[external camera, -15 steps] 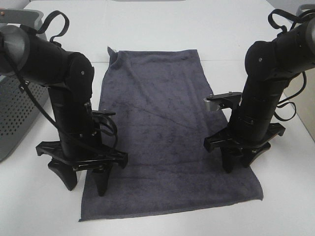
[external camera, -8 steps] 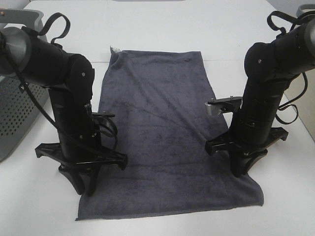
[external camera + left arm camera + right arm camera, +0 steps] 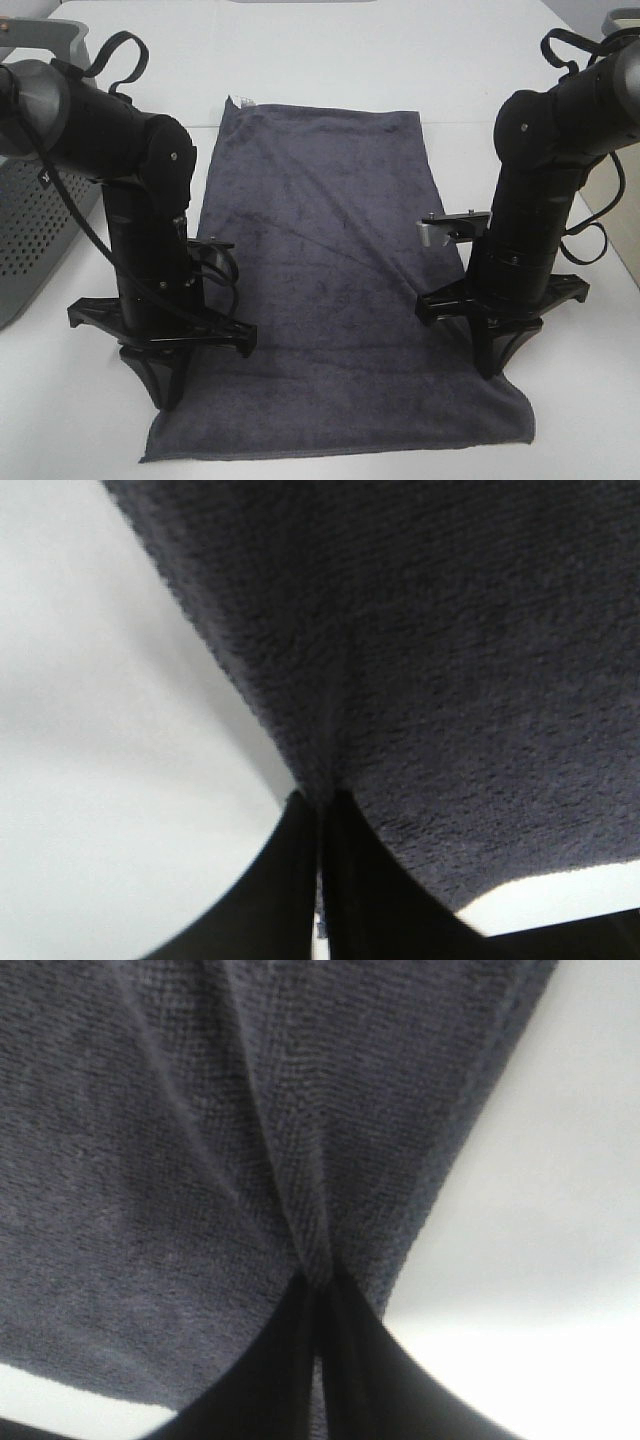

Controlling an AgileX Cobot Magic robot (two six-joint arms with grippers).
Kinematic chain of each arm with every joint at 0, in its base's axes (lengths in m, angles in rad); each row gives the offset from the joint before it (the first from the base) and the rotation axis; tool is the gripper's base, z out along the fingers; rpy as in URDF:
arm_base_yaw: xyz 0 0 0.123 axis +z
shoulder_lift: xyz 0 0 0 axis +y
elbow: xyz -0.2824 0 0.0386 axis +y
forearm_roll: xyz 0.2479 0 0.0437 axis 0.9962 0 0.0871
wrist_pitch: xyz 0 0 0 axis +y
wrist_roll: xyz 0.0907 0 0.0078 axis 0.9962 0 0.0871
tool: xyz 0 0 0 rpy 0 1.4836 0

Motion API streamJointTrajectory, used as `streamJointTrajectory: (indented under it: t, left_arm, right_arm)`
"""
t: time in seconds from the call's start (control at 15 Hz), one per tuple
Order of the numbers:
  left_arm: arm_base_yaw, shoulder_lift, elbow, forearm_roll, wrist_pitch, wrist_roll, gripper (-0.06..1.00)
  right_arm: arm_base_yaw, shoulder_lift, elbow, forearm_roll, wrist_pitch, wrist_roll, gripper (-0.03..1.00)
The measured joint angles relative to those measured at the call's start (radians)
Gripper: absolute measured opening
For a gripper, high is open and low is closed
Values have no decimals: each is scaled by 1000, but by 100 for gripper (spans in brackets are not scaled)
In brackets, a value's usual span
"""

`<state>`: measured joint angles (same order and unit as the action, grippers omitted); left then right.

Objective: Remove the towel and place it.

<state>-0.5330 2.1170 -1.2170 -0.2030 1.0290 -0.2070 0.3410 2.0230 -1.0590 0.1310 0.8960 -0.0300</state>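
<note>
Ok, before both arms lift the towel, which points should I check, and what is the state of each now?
1. Left gripper shut on the towel: ok, a fold of cloth is pinched at the fingertips.
2. Right gripper shut on the towel: ok, a ridge of cloth runs into the closed fingertips.
3. Both grips near the towel's long edges, at its near end: ok.
4. Nothing lying on the towel: ok.
5. Depth of each pinch, enough to hold the weight: cannot tell.
6. Grey perforated basket clear of the left arm: ok, it stands apart at the table's side.
</note>
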Motion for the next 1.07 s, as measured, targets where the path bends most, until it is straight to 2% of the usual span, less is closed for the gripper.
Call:
streamJointTrajectory:
  t: [0.4,0.73,0.8,0.87,1.07]
  left_arm:
    - [-6,11,2,32,119,0,0]
    - [-26,11,2,33,118,10,1]
    - [-26,11,2,30,118,20,6]
    - [-26,11,2,26,118,24,16]
    - [-26,11,2,18,118,26,61]
  right_arm:
    - [0,-9,103,31,77,0,4]
    - [0,-10,104,41,73,0,5]
    - [0,-10,105,46,72,0,9]
    - [0,-10,105,53,72,0,16]
    - [0,-11,104,83,74,0,34]
